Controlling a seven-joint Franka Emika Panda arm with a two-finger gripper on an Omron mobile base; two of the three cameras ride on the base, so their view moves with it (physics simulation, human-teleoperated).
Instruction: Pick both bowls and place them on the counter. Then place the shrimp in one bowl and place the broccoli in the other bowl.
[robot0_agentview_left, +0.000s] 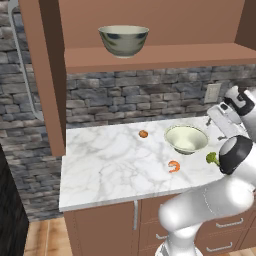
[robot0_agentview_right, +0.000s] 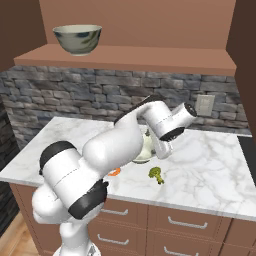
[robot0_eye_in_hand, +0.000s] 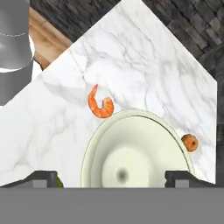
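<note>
The smaller cream-green bowl stands upright on the marble counter. My gripper hovers right above it, open, with one fingertip on each side and nothing held. The curled orange shrimp lies on the counter just outside the bowl's rim. The green broccoli sits near the counter's front edge, right of the shrimp. The larger grey-green bowl rests on the wooden shelf above. In the right base view my arm hides most of the small bowl.
A small orange-brown ball lies on the counter left of the small bowl. A stone wall with a socket backs the counter. A wooden upright bounds the shelf and counter on the left.
</note>
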